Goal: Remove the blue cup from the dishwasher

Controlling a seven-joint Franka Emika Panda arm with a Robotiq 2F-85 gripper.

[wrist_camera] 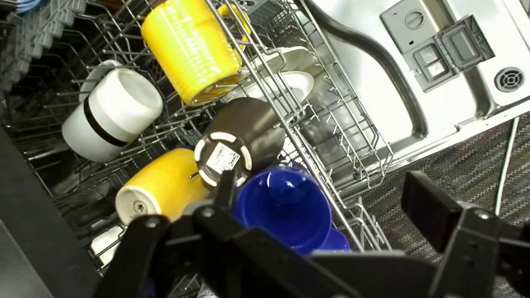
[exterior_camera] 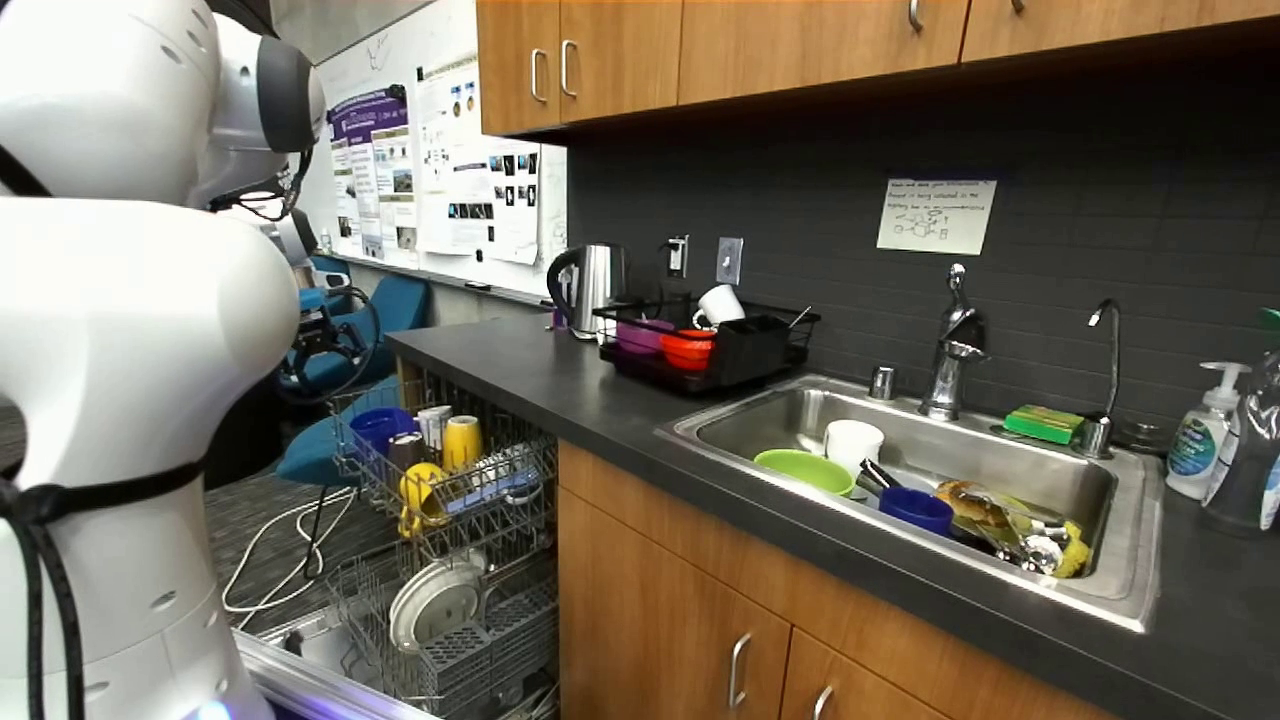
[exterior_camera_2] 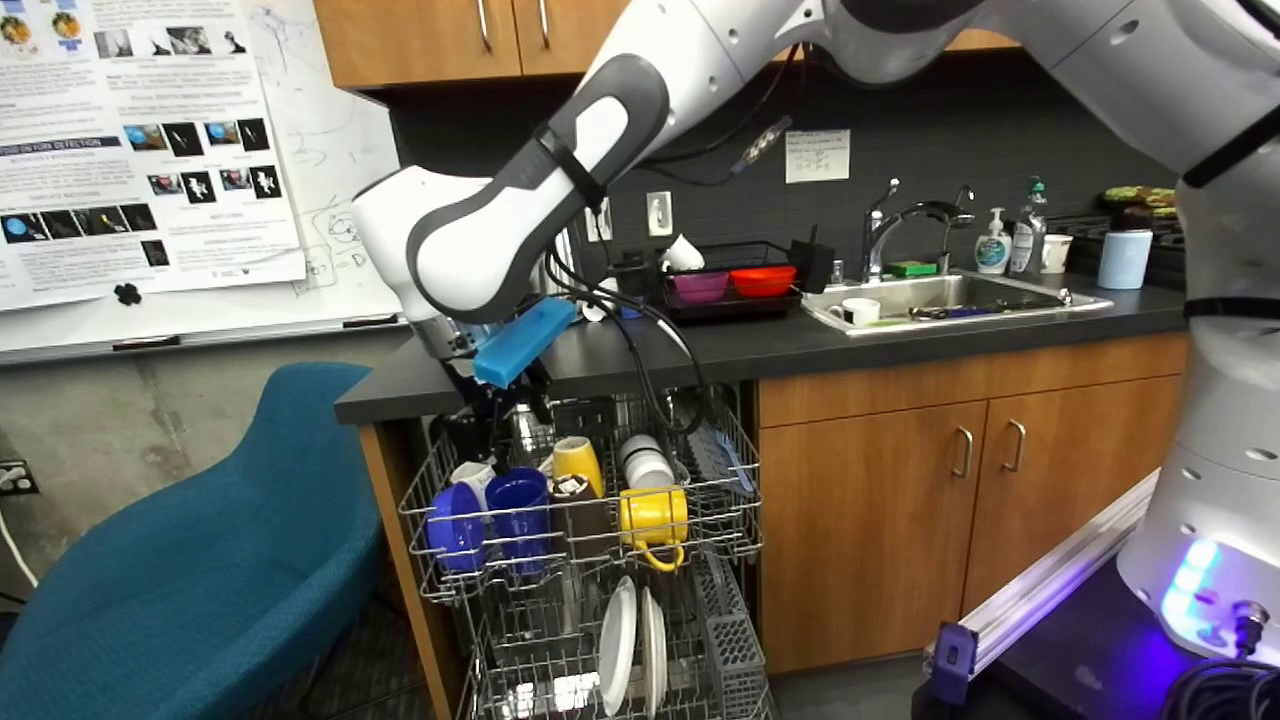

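Observation:
The blue cup (exterior_camera_2: 520, 512) stands mouth up in the upper rack of the open dishwasher (exterior_camera_2: 737, 505). In the wrist view I look into the mouth of the blue cup (wrist_camera: 281, 207), beside a dark brown mug. A second blue piece (exterior_camera_2: 455, 528) sits against it at the rack's edge. In an exterior view blue ware (exterior_camera: 380, 428) shows at the rack's far end, its pieces hard to tell apart. My gripper (wrist_camera: 329, 198) is wide open and empty above the rack. One finger overlaps the cup's left rim in view; the other is over the floor. The gripper (exterior_camera_2: 505, 415) hangs below the counter corner.
A yellow mug (wrist_camera: 192, 51), brown mug (wrist_camera: 244, 136), yellow cup (wrist_camera: 161, 184) and white cup (wrist_camera: 114, 114) crowd the cup. Rack wires (wrist_camera: 314, 165) run along its side. The dark counter (exterior_camera_2: 640, 355) overhangs the rack. A blue chair (exterior_camera_2: 230, 560) stands beside the dishwasher.

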